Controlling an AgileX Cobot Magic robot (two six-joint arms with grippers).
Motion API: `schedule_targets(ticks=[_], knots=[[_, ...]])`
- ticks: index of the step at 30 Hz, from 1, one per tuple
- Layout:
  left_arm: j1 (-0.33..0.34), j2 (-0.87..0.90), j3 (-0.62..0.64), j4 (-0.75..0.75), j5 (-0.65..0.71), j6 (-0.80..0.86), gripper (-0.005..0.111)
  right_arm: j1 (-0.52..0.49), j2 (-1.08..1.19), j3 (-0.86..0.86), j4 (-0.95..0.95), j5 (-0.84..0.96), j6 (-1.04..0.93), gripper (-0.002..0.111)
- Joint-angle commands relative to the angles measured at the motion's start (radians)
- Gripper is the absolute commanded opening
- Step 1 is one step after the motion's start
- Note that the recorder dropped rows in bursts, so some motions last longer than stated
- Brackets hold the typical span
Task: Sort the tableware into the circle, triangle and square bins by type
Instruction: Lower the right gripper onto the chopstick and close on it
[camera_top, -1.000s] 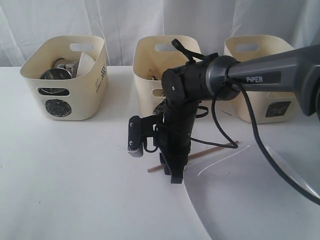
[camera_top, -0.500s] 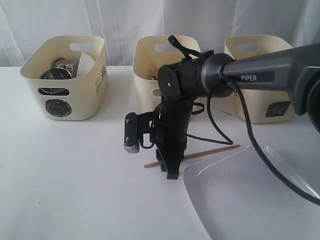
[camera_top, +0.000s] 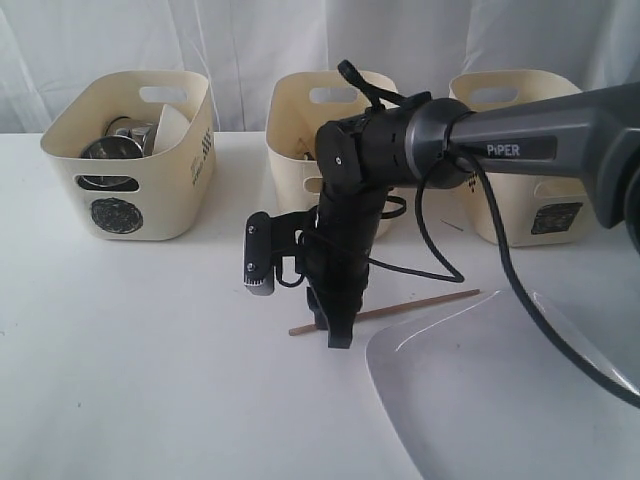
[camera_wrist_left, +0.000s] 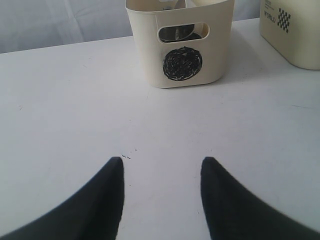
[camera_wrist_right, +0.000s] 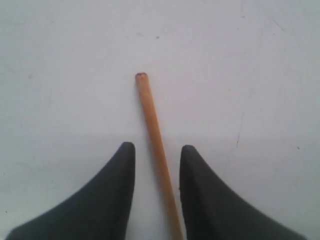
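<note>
Claw state: right gripper (camera_wrist_right: 157, 146) part-open, fingers straddling thin wooden chopstick (camera_wrist_right: 150, 115); cannot tell whether they touch it. Chopstick lies flat on white table (camera_wrist_right: 60, 60), just beside large white rectangular plate (camera_top: 480, 400), in front of middle cream plastic bin (camera_top: 290, 150). Left gripper (camera_wrist_left: 162, 160) part-open, empty, facing circle-marked cream bin (camera_wrist_left: 150, 50) containing steel vessels (camera_top: 112, 148).

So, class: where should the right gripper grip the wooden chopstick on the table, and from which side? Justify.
Grip the chopstick across its thin shaft, a little in from the end, coming straight down from above. It lies flat on the table, so only its long sides are free; the open right gripper straddles it there.
</note>
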Motion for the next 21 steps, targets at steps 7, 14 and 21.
schedule_targets(ticks=[7,14,21], knots=[[0.002,-0.005,0.003,-0.008,-0.005,-0.006,0.052,0.001,0.035,-0.003,0.010,0.018,-0.009,0.030],[0.002,-0.005,0.003,-0.008,-0.005,-0.006,0.052,0.001,0.056,-0.003,0.010,0.020,-0.009,0.030],[0.002,-0.005,0.003,-0.008,-0.005,-0.006,0.052,0.001,0.056,-0.003,0.022,0.045,-0.009,0.016]])
